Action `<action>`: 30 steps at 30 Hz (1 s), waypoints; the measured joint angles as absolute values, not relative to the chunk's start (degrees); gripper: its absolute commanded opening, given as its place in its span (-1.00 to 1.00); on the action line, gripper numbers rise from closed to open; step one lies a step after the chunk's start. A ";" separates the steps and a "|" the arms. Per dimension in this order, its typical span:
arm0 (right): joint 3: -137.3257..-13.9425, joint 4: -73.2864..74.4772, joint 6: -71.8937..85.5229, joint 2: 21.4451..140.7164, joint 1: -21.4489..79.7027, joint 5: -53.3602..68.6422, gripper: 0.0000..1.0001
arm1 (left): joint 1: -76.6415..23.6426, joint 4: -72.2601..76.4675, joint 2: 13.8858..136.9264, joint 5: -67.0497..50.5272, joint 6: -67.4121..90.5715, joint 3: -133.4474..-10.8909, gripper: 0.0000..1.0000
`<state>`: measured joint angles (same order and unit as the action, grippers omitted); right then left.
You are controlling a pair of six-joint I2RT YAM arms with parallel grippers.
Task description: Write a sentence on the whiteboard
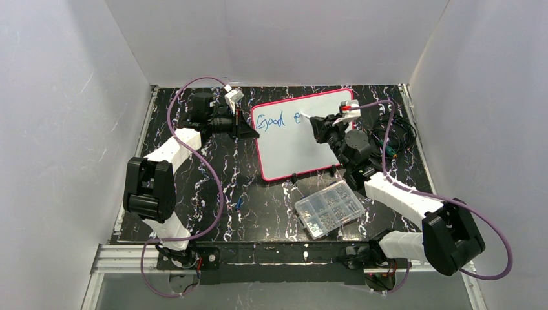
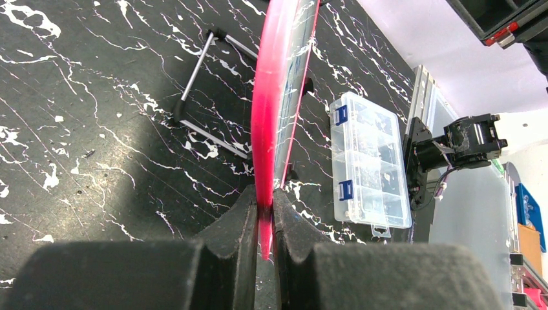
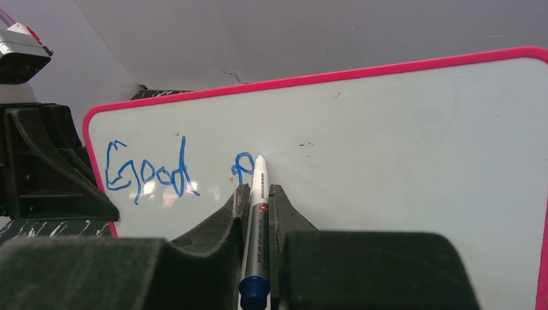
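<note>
whiteboard (image 1: 310, 139), far surface (image 1: 207, 187) | sentence (image 1: 271, 121): "Good e" written, rest outstanding | left claw (image 2: 263, 219) clamps whiteboard | right claw (image 3: 259, 197) grips marker (image 3: 260, 177)

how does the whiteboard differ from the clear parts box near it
The whiteboard is white with a pink frame; the parts box is clear with blue latches. The whiteboard is larger than the box. The whiteboard stands propped, its edge pinched in the left jaws; the box lies flat, untouched. The whiteboard bears blue writing; the box holds small parts. Both are rectangular, on the black table.
</note>
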<state>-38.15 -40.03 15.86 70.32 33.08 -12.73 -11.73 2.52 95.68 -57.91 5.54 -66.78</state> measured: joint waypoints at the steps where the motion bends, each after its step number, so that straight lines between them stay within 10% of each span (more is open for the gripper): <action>1: -38.15 -39.99 15.84 70.61 33.08 -12.75 -0.97 | -11.73 2.55 95.68 -57.91 5.54 -66.78 -1.00; 30: -33.67 -40.36 18.09 68.90 33.08 -13.15 -0.97 | -11.73 2.55 95.68 -57.87 5.58 -66.78 -1.00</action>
<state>-33.67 -40.36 18.09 68.90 33.08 -13.15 -11.73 2.55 95.68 -57.87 5.58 -66.78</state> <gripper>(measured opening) 0.197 0.075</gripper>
